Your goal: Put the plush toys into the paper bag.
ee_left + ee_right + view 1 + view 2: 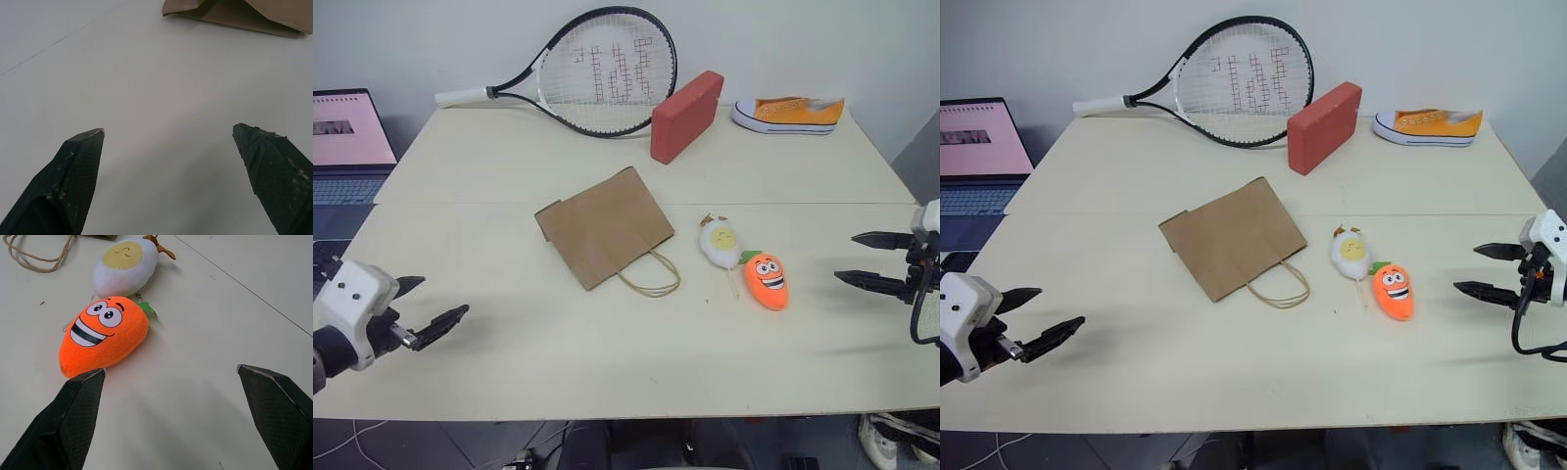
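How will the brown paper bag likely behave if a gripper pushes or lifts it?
The paper bag lies flat and looks empty, so it is probably light and would likely slide on the smooth table when pushed. Its thin loop handles look floppy, and the mouth will probably stay collapsed unless held open.

Head stereo pair: high, looking forward and down over whole table (607,372), near-identical coverage, slight sideways offset. Left wrist cam: low, close over tabletop, facing paper bag (244,14), probably its near corner, cropped at frame edge. Right wrist cam: low, close, facing carrot plush (102,335) and egg plush (124,267). Shared with head views: bag, both plush toys.
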